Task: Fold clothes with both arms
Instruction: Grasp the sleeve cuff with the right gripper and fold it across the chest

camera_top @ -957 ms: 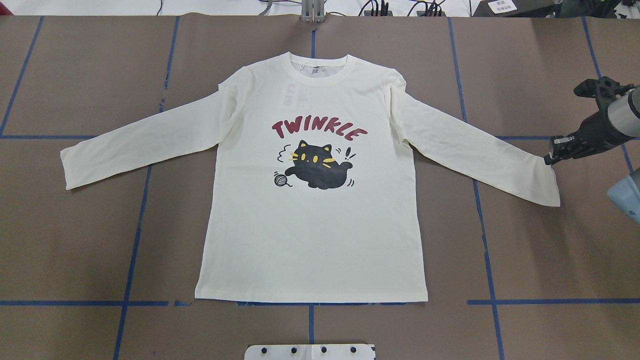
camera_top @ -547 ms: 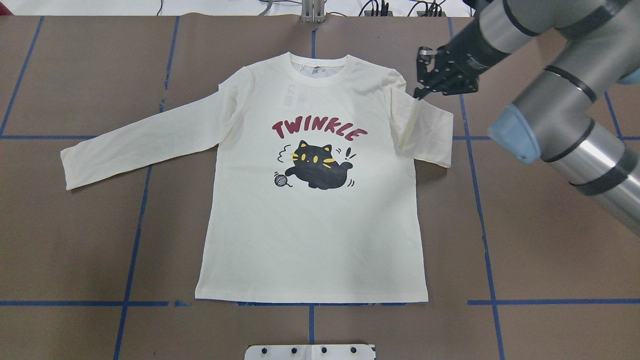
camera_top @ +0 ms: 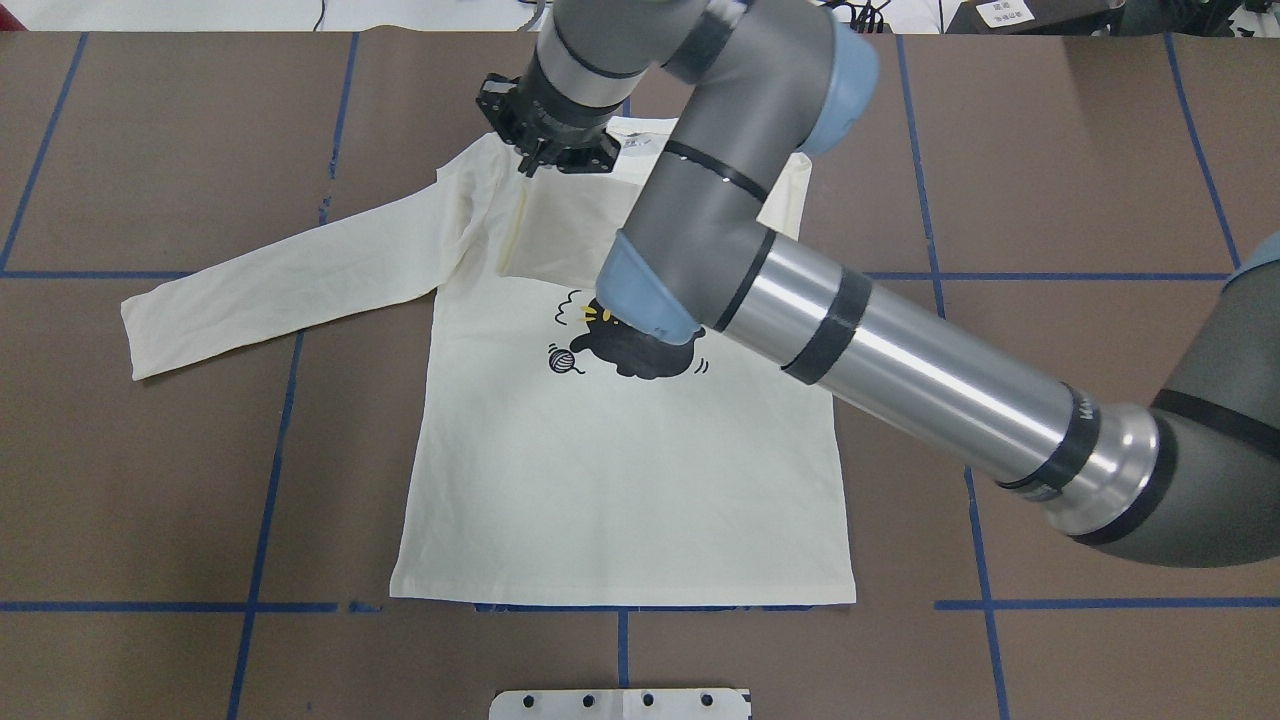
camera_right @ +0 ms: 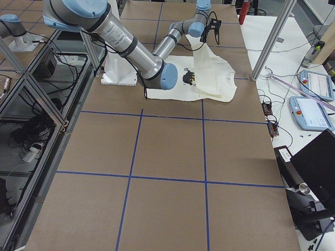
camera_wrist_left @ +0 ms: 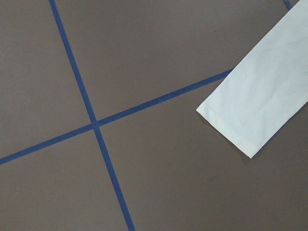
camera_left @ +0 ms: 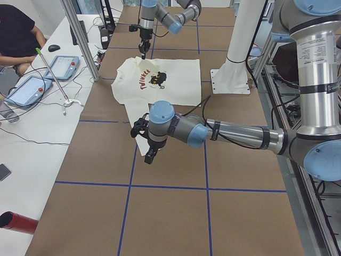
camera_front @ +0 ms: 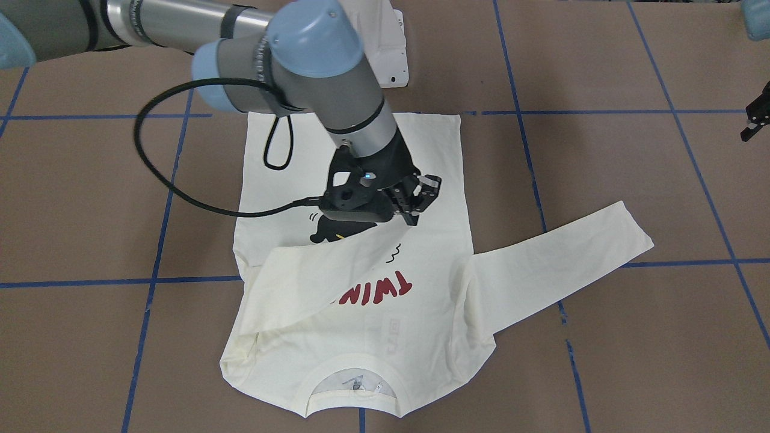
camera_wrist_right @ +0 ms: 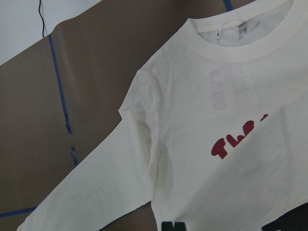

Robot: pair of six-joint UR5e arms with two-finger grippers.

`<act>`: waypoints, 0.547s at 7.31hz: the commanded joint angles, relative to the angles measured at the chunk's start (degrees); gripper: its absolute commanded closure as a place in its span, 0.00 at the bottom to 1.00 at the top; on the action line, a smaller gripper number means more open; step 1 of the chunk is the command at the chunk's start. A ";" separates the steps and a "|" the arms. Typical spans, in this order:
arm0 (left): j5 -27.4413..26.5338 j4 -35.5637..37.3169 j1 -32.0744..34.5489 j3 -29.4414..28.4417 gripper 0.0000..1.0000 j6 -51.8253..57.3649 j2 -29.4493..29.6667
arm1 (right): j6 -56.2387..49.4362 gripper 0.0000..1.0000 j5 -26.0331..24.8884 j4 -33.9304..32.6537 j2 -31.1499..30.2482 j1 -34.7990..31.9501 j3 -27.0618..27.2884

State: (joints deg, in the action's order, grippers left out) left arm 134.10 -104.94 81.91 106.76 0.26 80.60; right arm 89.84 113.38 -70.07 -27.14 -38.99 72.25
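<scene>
The right gripper [camera_front: 415, 213] is pinching a sleeve [camera_front: 313, 270] by its end, draping it across the shirt [camera_top: 620, 480] lying flat on the table [camera_top: 150, 500]; light and limp, the shirt is likely needing edge grips, while the left gripper [camera_front: 753, 122], open or closed I cannot tell, is hovering near the other sleeve [camera_front: 571, 264].

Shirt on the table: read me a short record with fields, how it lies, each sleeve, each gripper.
shirt: flat, print side up
right sleeve: folded across the chest, over part of the lettering
left sleeve: spread out on the table
right gripper: raised, shut on the right sleeve's cuff
left gripper: off the cloth, open or shut unclear
</scene>
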 commanded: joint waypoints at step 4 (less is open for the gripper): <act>1.34 0.00 0.00 -0.06 0.00 -0.08 0.00 | 3.93 0.22 -11.33 9.33 6.82 7.61 -14.75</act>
State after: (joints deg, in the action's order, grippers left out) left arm 134.72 -104.94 81.91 106.73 0.25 80.55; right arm 93.52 103.09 -61.17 -21.61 -32.04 59.84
